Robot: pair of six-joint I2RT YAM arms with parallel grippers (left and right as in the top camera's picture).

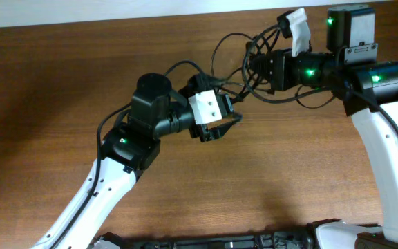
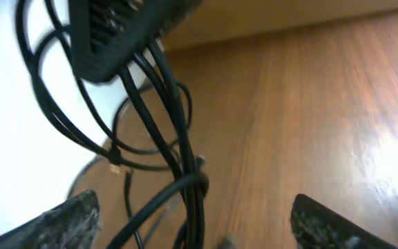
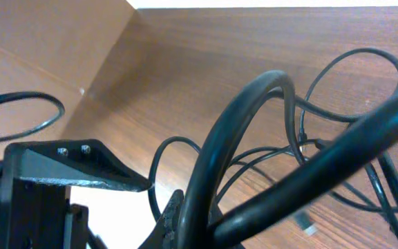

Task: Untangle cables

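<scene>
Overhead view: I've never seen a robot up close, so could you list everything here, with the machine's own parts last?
cables: a few, too tangled to count exactly, black, looped and bunched between the two grippers at the table's upper middle
table: one, brown wood, under everything
left arm: one, white with black joints, reaching up from the bottom left
right arm: one, white with black joints, along the right side
left gripper: one, black, open, cables hanging between its fingers
right gripper: one, black, shut on the cables at the top of the tangle
</scene>
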